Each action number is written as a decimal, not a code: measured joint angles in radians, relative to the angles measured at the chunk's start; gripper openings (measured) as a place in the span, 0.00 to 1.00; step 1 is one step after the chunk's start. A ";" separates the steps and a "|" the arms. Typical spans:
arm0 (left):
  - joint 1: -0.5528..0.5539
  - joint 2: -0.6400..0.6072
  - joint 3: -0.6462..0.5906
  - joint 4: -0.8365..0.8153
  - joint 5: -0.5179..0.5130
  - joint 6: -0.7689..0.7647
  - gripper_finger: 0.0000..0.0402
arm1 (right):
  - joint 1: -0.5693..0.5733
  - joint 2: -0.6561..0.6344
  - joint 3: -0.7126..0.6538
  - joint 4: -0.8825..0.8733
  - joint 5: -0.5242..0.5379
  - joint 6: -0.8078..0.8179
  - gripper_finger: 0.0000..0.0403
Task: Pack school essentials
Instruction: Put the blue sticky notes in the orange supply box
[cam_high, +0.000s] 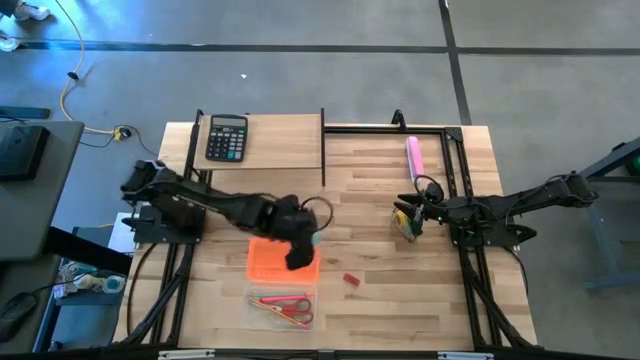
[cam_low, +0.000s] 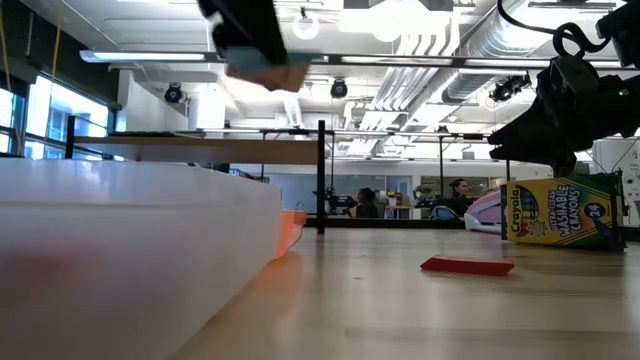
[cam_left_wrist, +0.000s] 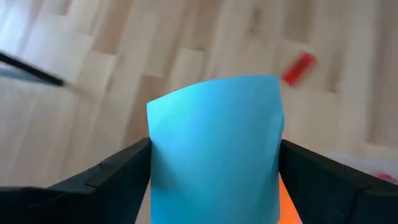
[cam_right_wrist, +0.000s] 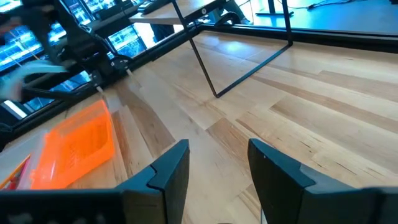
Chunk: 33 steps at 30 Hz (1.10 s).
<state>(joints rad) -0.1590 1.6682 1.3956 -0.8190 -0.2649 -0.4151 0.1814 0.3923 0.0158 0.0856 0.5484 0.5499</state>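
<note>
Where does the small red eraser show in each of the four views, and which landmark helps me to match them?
High view: red eraser on bare wood, right of the orange tray.
Low view: lying flat, left of the crayon box.
Left wrist view: on the wood beyond the blue notepad in the left hand.
Right wrist view: not in it.
Shared landmark: the orange tray.

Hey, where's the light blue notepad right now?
The light blue notepad is held between the left gripper's fingers, above the orange tray at the table's front left in the high view.
</note>
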 joint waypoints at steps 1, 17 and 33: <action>-0.023 -0.012 -0.009 0.005 0.000 -0.001 0.80 | 0.000 0.000 0.000 0.000 0.000 0.000 0.38; -0.367 -0.051 -0.154 0.029 0.030 -0.244 0.80 | 0.000 0.000 0.000 0.000 0.000 0.000 0.38; -0.528 -0.045 -0.421 0.356 0.058 -0.429 0.80 | 0.000 0.000 0.000 0.000 0.000 0.000 0.38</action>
<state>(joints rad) -0.6865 1.6234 0.9749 -0.4627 -0.2068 -0.8439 0.1814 0.3923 0.0158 0.0856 0.5484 0.5499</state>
